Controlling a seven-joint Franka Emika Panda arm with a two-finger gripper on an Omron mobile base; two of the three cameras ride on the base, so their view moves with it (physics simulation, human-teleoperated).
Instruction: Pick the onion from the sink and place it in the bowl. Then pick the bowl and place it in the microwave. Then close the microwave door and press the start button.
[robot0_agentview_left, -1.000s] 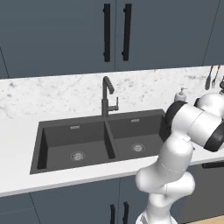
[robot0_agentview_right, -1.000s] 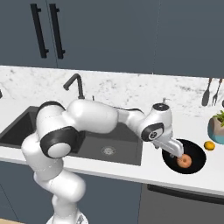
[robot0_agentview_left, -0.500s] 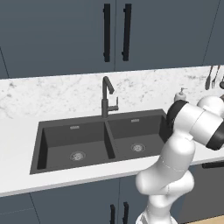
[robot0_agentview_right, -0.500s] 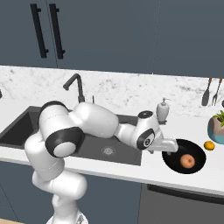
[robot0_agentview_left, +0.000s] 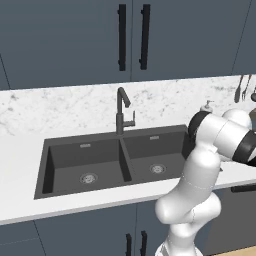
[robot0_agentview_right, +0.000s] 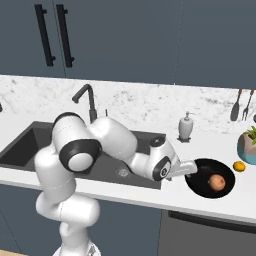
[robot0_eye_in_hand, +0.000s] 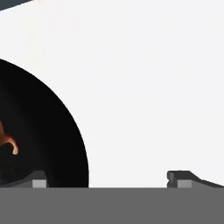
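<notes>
The onion (robot0_agentview_right: 216, 182), a small orange-brown ball, lies inside the shallow black bowl (robot0_agentview_right: 200, 185) on the white counter right of the sink (robot0_agentview_right: 25, 148). My gripper (robot0_agentview_right: 192, 167) is open and points down over the bowl's left rim, holding nothing. In the hand view the gripper (robot0_eye_in_hand: 108, 178) straddles the rim. One fingertip (robot0_eye_in_hand: 38, 179) is over the black bowl (robot0_eye_in_hand: 39, 109) and the other over bare counter. A sliver of the onion (robot0_eye_in_hand: 11, 143) shows at the left edge. The dark double sink (robot0_agentview_left: 100, 160) holds nothing. The microwave and its door are out of view.
A tall dark faucet (robot0_agentview_left: 121, 111) stands behind the sink. A soap dispenser (robot0_agentview_right: 186, 126) sits behind the bowl. A potted plant (robot0_agentview_right: 248, 145) and a small yellow fruit (robot0_agentview_right: 239, 166) sit to the bowl's right. Utensils (robot0_agentview_right: 240, 105) hang on the wall.
The hand has come down and back to the left, from above the bowl to its left rim, still pointing down. The jaws stayed open. The onion stays in the bowl.
</notes>
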